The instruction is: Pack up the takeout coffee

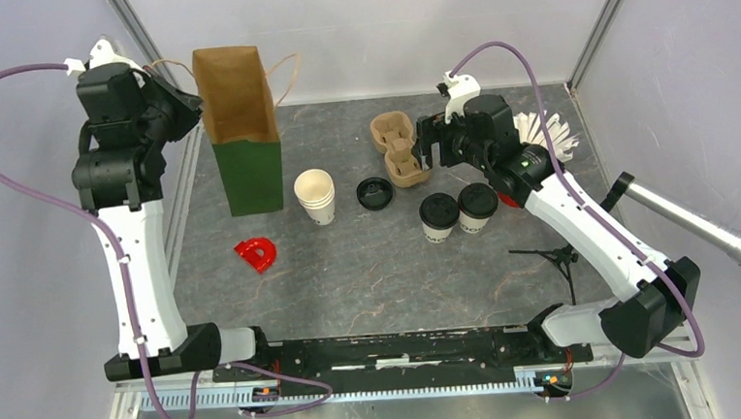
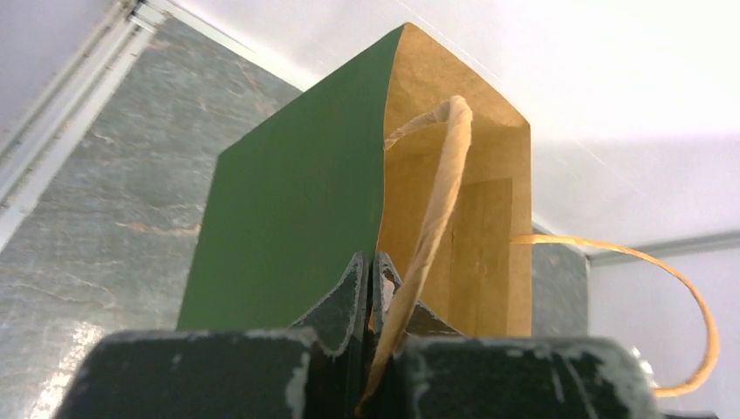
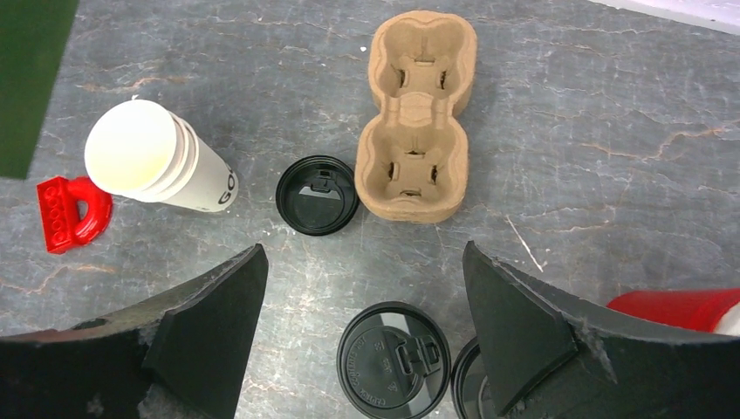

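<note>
Pinching the top edge of the paper bag (image 2: 288,218), the left claw (image 2: 370,279) sits at the bottom middle of its wrist view with its fingers pressed together on the green wall. The bag's twisted paper handle (image 2: 436,201) runs down beside them. The bag hangs upright and open, and the brown inside shows to the right of the green face.

The right claw (image 3: 364,253) hangs above the table (image 3: 611,131) with its fingers spread wide and nothing between them. Just below it in the wrist view stands the lidded coffee cup (image 3: 394,362), upright, with its black lid facing the camera. A second lidded cup (image 3: 462,384) sits right beside it, half hidden behind the right finger. In the overhead view the pair stands at centre right, well apart from the bag at upper left.

Above the claw, at top centre of the wrist view, lies a brown cardboard cup carrier (image 3: 417,118). A loose black lid (image 3: 318,195) lies just left of it. Further left is a stack of open white cups (image 3: 153,161), and beside that a small red plastic piece (image 3: 74,212). A red cup (image 3: 689,307) shows at the right edge.
</note>
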Controlling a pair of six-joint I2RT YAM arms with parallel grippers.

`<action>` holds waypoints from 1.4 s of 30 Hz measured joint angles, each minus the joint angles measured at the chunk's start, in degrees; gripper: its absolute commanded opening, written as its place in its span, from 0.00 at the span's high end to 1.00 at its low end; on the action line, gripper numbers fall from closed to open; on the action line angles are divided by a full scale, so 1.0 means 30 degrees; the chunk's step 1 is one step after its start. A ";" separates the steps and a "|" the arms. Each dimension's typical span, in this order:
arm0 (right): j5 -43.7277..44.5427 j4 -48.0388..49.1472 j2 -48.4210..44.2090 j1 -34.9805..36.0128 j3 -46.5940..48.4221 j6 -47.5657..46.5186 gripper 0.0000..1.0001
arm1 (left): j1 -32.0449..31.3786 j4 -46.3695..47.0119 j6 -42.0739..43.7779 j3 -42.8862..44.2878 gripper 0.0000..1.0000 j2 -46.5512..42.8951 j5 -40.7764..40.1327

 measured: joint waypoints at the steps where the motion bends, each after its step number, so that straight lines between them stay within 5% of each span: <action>1: 0.0138 -0.0029 -0.0007 0.0000 0.0000 -0.0029 0.11 | 0.0000 -0.0627 0.0007 0.0517 0.98 -0.0073 0.0561; 8: 0.0831 0.0051 -0.0474 0.0000 -0.0474 0.0168 0.11 | 0.0000 -0.3730 0.0138 0.2572 0.98 -0.0874 0.5282; 20: 0.1800 0.0408 0.0138 0.0007 -0.0452 0.1683 0.11 | -0.1202 -0.4656 0.0539 -0.2069 0.98 -0.3854 1.2407; 26: 0.1916 0.0408 0.1821 -0.0015 0.0714 0.1887 0.13 | -0.3803 -0.4000 0.0532 -0.4656 0.98 -0.4940 1.2852; 31: 0.2033 0.0415 0.4058 -0.0022 0.2688 0.1647 0.26 | -0.6215 -0.3279 0.0510 -0.7359 0.98 -0.5654 1.2080; 42: 0.2171 0.0379 0.8480 -0.0029 0.4838 0.0867 0.30 | -0.9449 0.2725 -0.0991 -1.5205 0.98 -0.7461 1.0149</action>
